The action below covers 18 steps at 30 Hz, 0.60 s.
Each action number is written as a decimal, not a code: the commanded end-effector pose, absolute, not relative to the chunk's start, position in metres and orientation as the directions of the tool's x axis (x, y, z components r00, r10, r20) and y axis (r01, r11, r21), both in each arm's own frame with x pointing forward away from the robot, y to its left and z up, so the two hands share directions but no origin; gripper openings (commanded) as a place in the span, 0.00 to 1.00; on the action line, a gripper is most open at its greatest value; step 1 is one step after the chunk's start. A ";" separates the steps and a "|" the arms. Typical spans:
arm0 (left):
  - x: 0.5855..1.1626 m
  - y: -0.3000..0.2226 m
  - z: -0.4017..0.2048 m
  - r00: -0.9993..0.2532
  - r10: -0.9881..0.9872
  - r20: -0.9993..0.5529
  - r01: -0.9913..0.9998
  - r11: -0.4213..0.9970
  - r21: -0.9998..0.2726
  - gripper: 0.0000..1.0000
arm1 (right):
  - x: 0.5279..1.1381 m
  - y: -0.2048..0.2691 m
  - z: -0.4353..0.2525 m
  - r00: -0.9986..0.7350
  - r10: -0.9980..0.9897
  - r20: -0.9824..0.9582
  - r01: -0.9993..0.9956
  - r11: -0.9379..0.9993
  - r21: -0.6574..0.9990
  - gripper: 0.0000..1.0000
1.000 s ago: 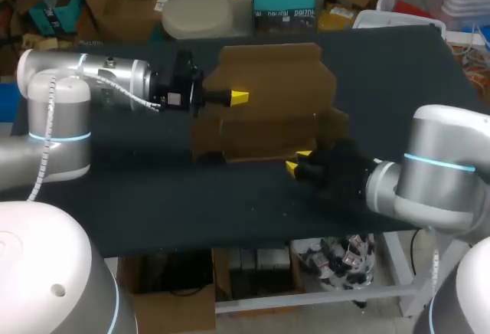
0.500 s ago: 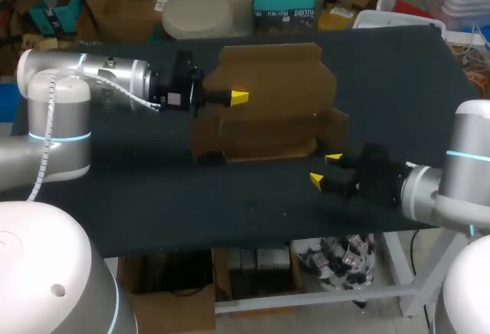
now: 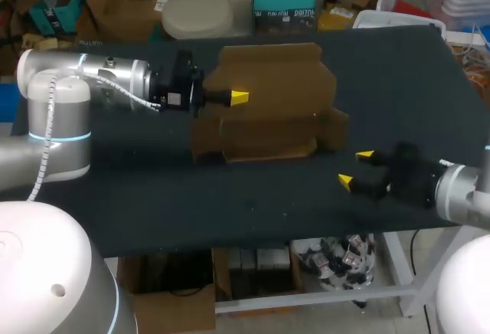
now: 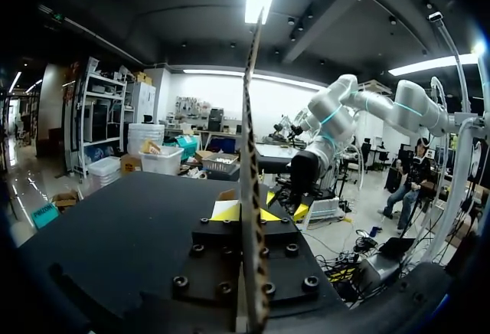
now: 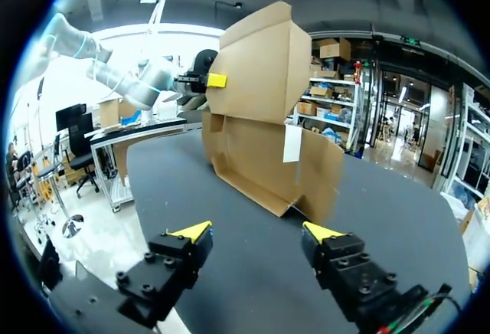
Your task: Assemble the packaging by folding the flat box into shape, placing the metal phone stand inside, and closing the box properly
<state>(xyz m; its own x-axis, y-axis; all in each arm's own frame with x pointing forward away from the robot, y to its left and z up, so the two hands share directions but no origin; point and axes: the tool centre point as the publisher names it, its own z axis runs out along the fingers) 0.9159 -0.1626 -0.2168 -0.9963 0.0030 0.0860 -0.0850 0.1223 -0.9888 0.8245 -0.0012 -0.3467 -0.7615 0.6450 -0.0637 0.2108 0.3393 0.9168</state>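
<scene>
The right arm [image 3: 459, 192] comes in at the near edge of the black worktop [image 3: 230, 196]. Its right fingers [image 3: 346, 182] are closer to that edge than the left fingers. The 2 yellow tips are wide apart and nothing is between them. They point at the box but do not touch it. There is bare worktop between them and the box.

In the right wrist view the right fingers [image 5: 191, 233] are spread, with the cardboard box [image 5: 260, 142] ahead of them. The low side wall of the box is the part nearest to them. It has a small white patch on it.

The cardboard box [image 3: 268, 127] is brown and sits near the middle of the worktop. It is only partly folded. Low walls stand up at its near side. A big flat flap rises behind them, on the far side.

The left arm [image 3: 99, 81] reaches in from the left, farther back than the right arm. Its left fingers [image 3: 239, 97] are at the side edge of the big flap. 1 yellow tip shows on the face of the cardboard.

In the left wrist view the thin edge of the flap [image 4: 249, 158] stands straight up between the left fingers [image 4: 222, 212]. There is 1 yellow tip on each side of it. The fingers are pressed on the cardboard and hold it.
</scene>
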 end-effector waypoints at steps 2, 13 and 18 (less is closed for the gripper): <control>0.916 -0.163 -0.219 -0.996 0.006 0.087 -0.086 0.122 -0.989 0.00 | 0.815 -0.026 -0.342 -0.762 0.644 -0.070 0.205 0.341 0.917 1.00; 0.916 -0.163 -0.219 -0.996 0.006 0.087 -0.086 0.122 -0.989 0.00 | 0.834 -0.055 -0.346 -0.765 0.637 -0.099 0.184 0.363 0.913 1.00; 0.916 -0.163 -0.219 -0.996 0.006 0.087 -0.086 0.122 -0.989 0.00 | 0.847 -0.054 -0.346 -0.796 0.594 -0.120 0.149 0.384 0.911 1.00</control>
<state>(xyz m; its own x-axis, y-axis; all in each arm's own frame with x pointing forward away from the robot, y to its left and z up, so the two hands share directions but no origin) 0.9159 -0.1627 -0.2168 -0.9963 0.0031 0.0860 -0.0850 0.1223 -0.9889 0.8368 -0.0523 -0.3423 -0.7812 0.6106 -0.1305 0.1509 0.3874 0.9095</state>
